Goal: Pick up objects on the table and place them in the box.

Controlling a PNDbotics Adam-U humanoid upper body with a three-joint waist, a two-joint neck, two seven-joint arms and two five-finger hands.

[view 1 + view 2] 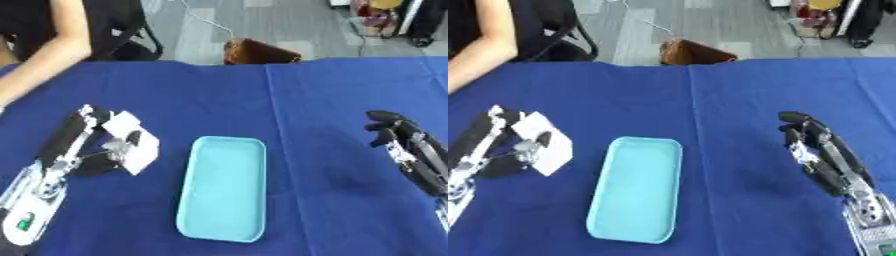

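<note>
From my feed: light blue tray (222,189) lay flat on the blue-covered counter (324,100), roughly centre, long side running away from me. Nothing inside it that I could see.

Left robot hand (105,150) was just left of the tray, fingers and thumb curled round a white boxy object (136,142). The object sat up in the grasp, tilted, beside the tray's upper left corner and not over it. Could not tell whether its lower edge touched the counter.

Right robot hand (815,145) was well to the right of the tray, clear of it, holding nothing. Fingers (798,122) pointed away from me, relaxed, only slightly bent at the tips; I read it as released. Forearm ran back toward the lower right corner.

Beyond the tray, past the far counter edge, a brown object (258,52) stood on the floor. A person's bare arm (48,55) showed far left of the tray, over the counter's far left corner, not touching the white object or the tray.
</note>
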